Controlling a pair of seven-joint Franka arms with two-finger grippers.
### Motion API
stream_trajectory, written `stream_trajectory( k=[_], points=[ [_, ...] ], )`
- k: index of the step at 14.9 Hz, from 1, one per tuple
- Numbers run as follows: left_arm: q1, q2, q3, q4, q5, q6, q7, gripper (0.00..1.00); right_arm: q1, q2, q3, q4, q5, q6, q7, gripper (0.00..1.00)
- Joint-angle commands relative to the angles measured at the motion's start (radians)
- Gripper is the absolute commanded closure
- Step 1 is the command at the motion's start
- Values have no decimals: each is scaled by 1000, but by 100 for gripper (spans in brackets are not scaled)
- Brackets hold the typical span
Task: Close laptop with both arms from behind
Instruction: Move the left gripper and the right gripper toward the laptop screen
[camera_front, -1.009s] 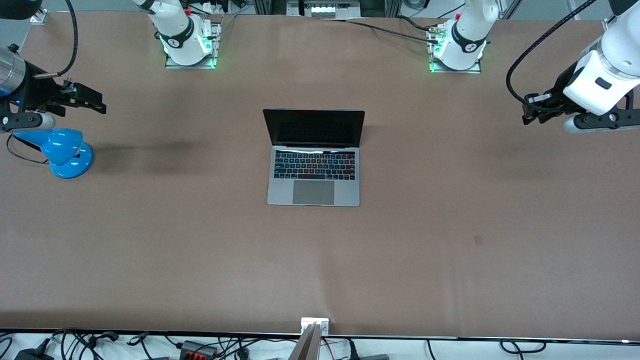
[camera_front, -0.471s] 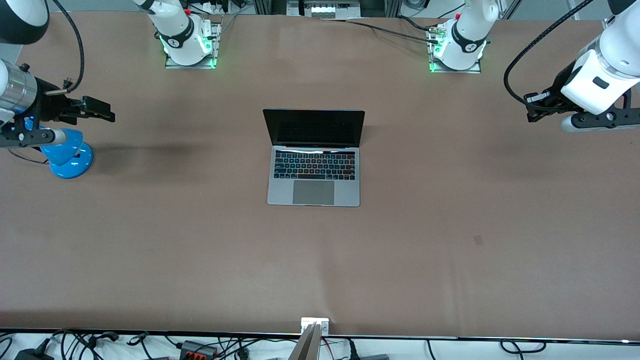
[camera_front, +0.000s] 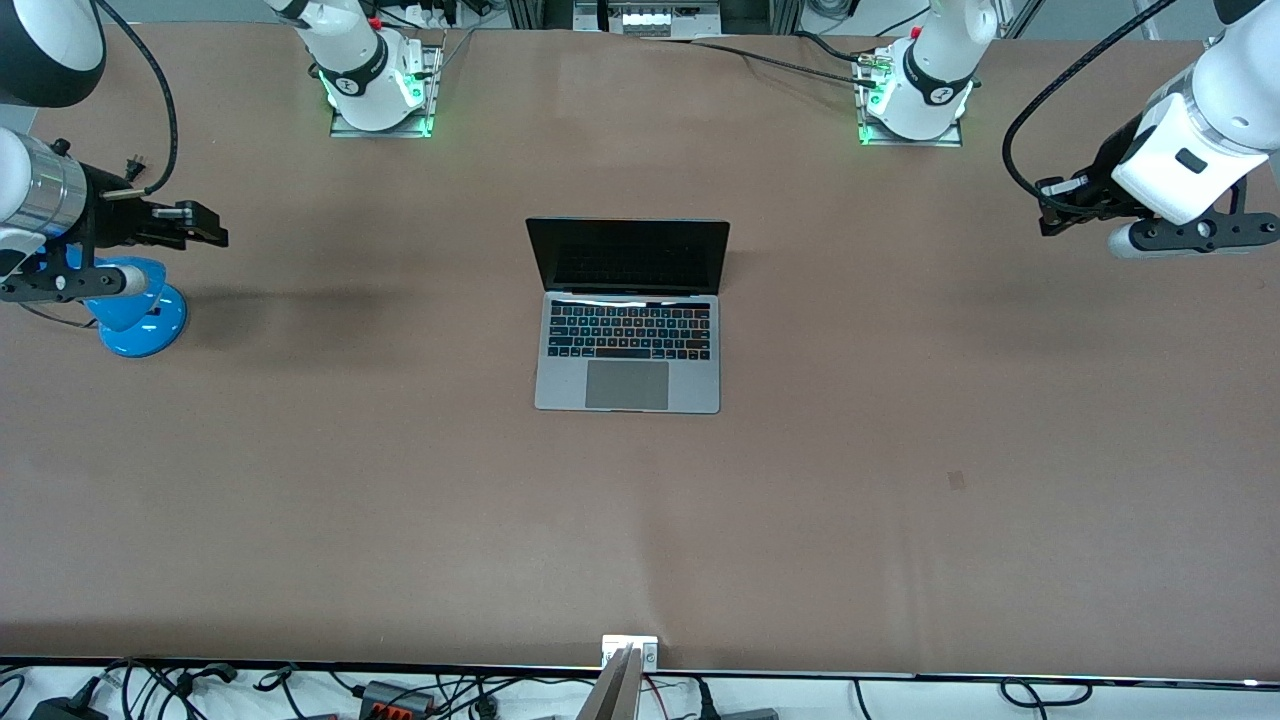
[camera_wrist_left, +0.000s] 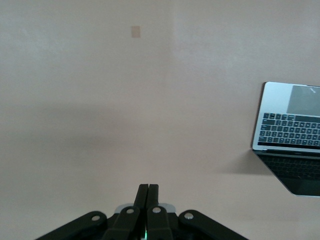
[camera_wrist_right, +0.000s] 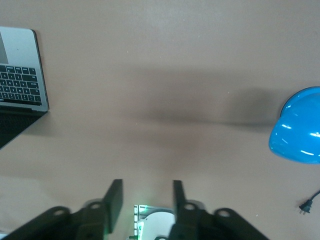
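Note:
The silver-grey laptop (camera_front: 628, 340) stands open in the middle of the table, black screen upright and facing the front camera. It shows at the edge of the left wrist view (camera_wrist_left: 290, 125) and of the right wrist view (camera_wrist_right: 20, 80). My left gripper (camera_front: 1046, 222) hangs over bare table toward the left arm's end, well apart from the laptop; its fingers (camera_wrist_left: 148, 192) are pressed together with nothing between them. My right gripper (camera_front: 214, 234) hangs over the right arm's end of the table beside a blue lamp, fingers (camera_wrist_right: 114, 197) spread apart and empty.
A blue desk lamp (camera_front: 135, 305) sits on the table under my right wrist and shows in the right wrist view (camera_wrist_right: 299, 127), its plug (camera_wrist_right: 305, 206) lying loose. A small square patch (camera_front: 957, 480) marks the tabletop. The two arm bases (camera_front: 375, 85) stand farther from the front camera than the laptop.
My right wrist has swung in from the table's end toward the laptop and covers more of the lamp. My left gripper has shifted slightly toward the arm bases. The laptop has not moved.

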Motion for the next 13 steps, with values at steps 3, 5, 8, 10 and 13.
stream_trajectory(
  k=[3, 5, 8, 10, 13],
  points=[
    [-2, 1, -1, 14, -34, -36, 1, 99, 2, 7, 1, 18, 2, -52, -8, 100],
    [-5, 2, -33, 14, -34, -48, -2, 99, 8, 5, 4, 15, -1, -71, -3, 100],
    [-7, 11, -81, 11, -41, -22, -52, 99, 8, 8, 4, 15, -3, -65, -2, 100],
    [-8, 28, -119, 14, -67, -19, -53, 99, 9, 8, 4, 6, -3, -62, -2, 100],
    [-8, 28, -141, 6, -159, -24, -57, 99, 9, 24, 4, 8, -1, -48, 0, 100]
  ],
)
